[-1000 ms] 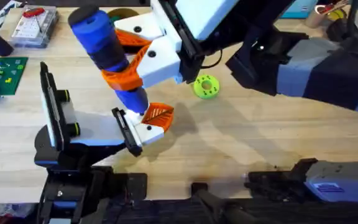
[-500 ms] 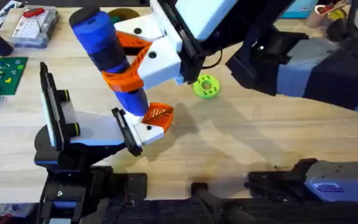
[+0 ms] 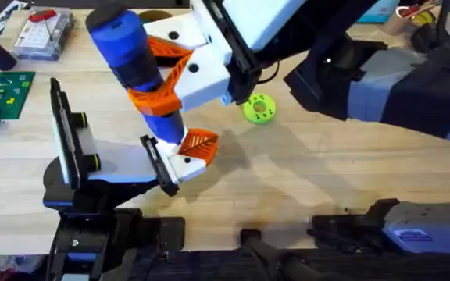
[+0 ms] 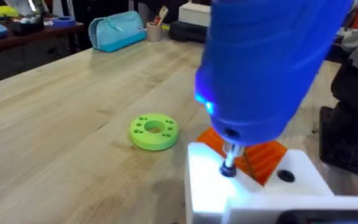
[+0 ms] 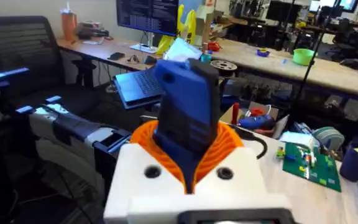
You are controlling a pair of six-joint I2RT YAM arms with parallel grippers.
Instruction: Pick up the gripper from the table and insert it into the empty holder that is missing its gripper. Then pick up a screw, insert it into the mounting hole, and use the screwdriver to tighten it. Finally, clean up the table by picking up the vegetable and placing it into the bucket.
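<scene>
Above the wooden surface (image 3: 350,172), the holder (image 3: 159,165) is your landmark: a black flat bracket at the end of a grey-white arm with a black base. Look just behind it and you see your right hand (image 3: 161,84), big and white with orange pads. It is clenched around the screwdriver (image 3: 135,66), gripping the blue body about halfway down. The screwdriver leans, with its fat top up and away from the holder and its thin end pointing down at it.

Right at the holder sits the gripper (image 3: 194,153), a small white block with an orange ribbed finger. It touches the holder and sticks out to the side of the black bracket. From your left wrist camera you can see the screwdriver (image 4: 266,68) close up. Its thin metal tip (image 4: 229,158) comes down onto the white top of the gripper (image 4: 253,180), right on a small dark screw. A little blue light glows on the screwdriver's lower end.

Past the holder, on the far side of the right hand, a lime-green round disc (image 3: 258,108) lies flat on the surface, apart from everything else.

Far beyond the holder, by the surface's back corner, sits a clear parts box (image 3: 44,33).

Your left hand is shut and still, above the surface.
</scene>
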